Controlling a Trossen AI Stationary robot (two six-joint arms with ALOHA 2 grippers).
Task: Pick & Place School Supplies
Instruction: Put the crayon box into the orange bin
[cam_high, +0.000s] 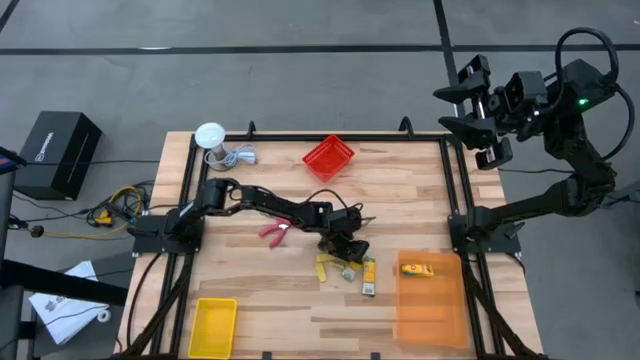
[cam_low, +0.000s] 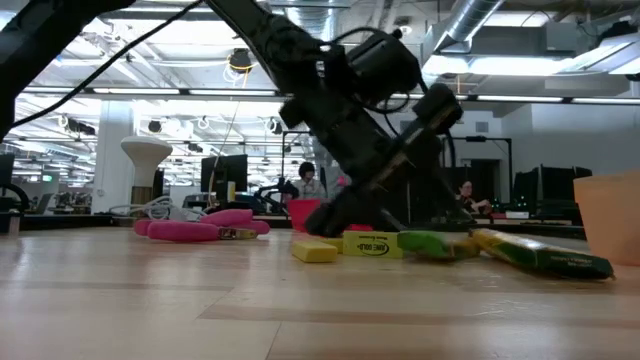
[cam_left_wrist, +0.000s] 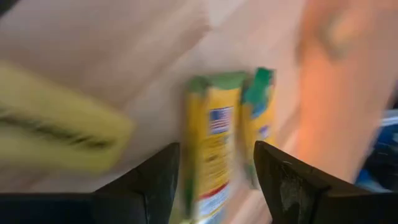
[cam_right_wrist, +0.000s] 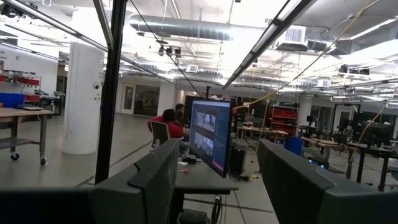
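My left gripper (cam_high: 343, 246) (cam_left_wrist: 214, 186) is open and low over the table's middle. Its fingers stand on either side of a yellow-orange box with a green end (cam_left_wrist: 210, 146), without touching it. A second such box (cam_left_wrist: 258, 115) lies just beside the first. A yellow piece (cam_left_wrist: 56, 134) (cam_low: 315, 250) lies flat nearby. These supplies (cam_high: 348, 268) sit in a small cluster on the wood. The red-handled scissor-like tool (cam_high: 274, 232) (cam_low: 200, 228) lies to the table's left of the gripper. Another yellow box (cam_high: 418, 269) lies inside the orange bin. My right gripper (cam_high: 463, 108) (cam_right_wrist: 214, 180) is open, raised off the table's far right corner.
The orange bin (cam_high: 430, 300) (cam_low: 610, 215) stands near the right edge. A yellow bin (cam_high: 213, 326) is at the near left and a red bin (cam_high: 328, 158) at the far middle. A white round object with a cable (cam_high: 211, 137) sits at the far left. People sit beyond the table.
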